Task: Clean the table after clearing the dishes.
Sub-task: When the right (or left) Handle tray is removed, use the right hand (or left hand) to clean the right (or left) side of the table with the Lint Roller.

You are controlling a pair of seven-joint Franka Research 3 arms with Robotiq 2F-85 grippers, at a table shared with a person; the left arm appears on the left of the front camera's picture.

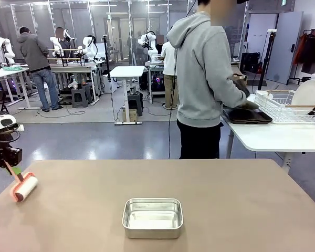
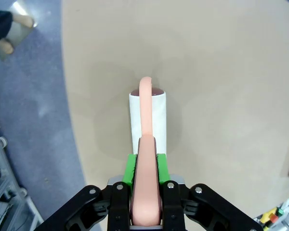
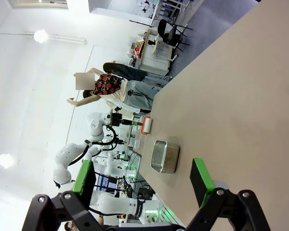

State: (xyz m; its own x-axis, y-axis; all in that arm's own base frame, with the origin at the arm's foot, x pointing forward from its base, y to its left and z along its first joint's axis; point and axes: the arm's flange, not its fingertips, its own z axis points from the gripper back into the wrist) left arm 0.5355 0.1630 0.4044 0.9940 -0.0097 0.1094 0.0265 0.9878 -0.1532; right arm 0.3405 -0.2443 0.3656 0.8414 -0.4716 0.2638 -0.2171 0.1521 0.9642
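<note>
The left arm is cut off at the front view's left edge. Its left gripper (image 2: 145, 192) is clamped on the pink handle of a lint roller (image 1: 24, 187), whose white roll rests on the table (image 1: 226, 199) near its left edge. The right gripper (image 3: 143, 179) hovers with jaws wide, empty. A steel pan (image 1: 153, 217) sits mid-table. The tan top looks bare and matte. A person (image 1: 205, 79) stands at a white side table (image 1: 278, 137), partly hiding a dark tray (image 1: 247, 116).

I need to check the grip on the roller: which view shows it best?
The left wrist view: the lint roller lies on the table, its pink handle clamped in the left gripper. The front view shows it small, at the table's left edge; the right wrist view only tiny, far off.
</note>
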